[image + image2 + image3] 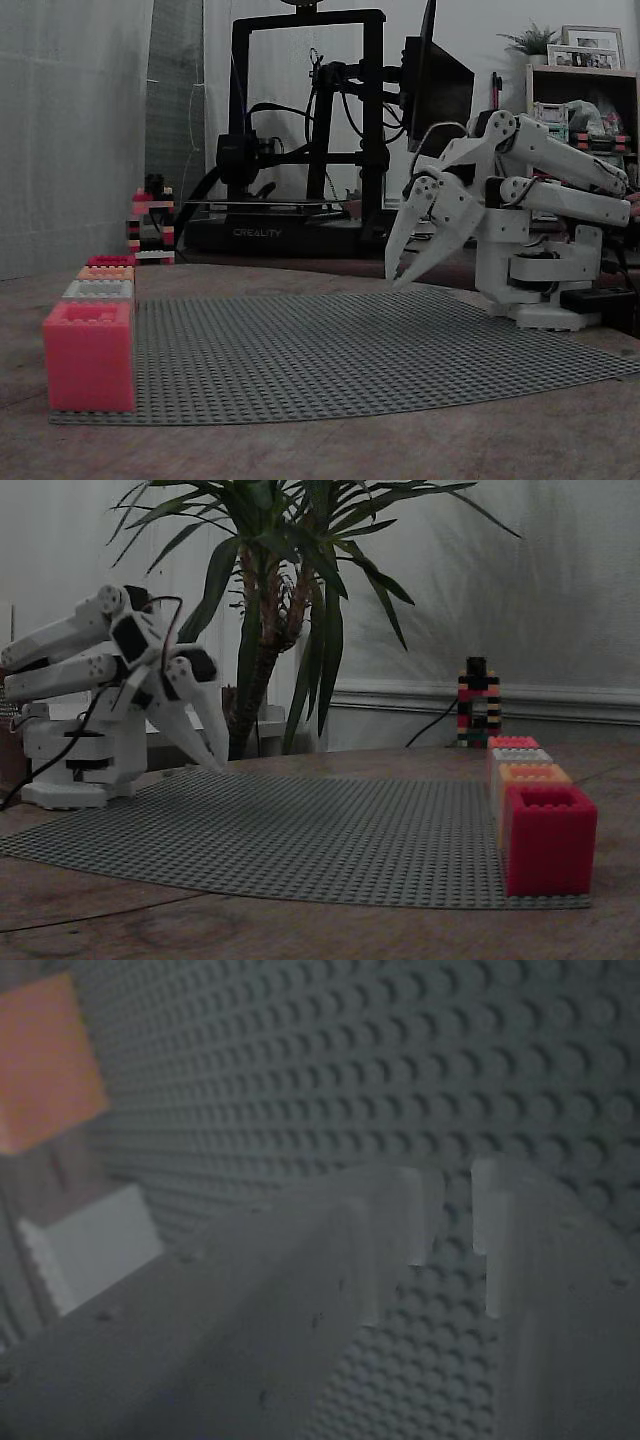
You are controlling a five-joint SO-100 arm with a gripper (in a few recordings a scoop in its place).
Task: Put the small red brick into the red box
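White SO-100 arm (530, 200) sits folded low at the edge of a grey studded baseplate (350, 350), which lies on a brown table (300, 450). The gripper (398, 278) points steeply down over the near-arm edge of the plate, tips just above the studs; whether they touch cannot be told from either fixed view. In the wrist view the gripper (457, 1230) has its fingers drawn nearly together, with a slim slit between the tips and the plate's studs showing through that slit. The other fixed view shows the gripper (218, 763) with both fingers converging to one point. Four boxes stand in a single row along the plate's far side from the arm, well apart from the gripper. The red box (548, 840) is an end box of that row, deep red with a studded rim and open top, nearest the camera in that fixed view; from the opposite fixed view the red box (110, 260) is the farthest of the row, just its top edge showing. Next to it stands an orange box (530, 773), then a white box (520, 755), then a coral-pink box (90, 355) at the other end. The wrist view catches the orange box (45, 1060) and the white box (90, 1245), both blurred, at its left edge. A small multicoloured brick tower (150, 225) stands beyond the row, off the plate. A black 3D printer (300, 130) stands behind the table; a potted plant (280, 580) rises behind the arm. Light is dim.
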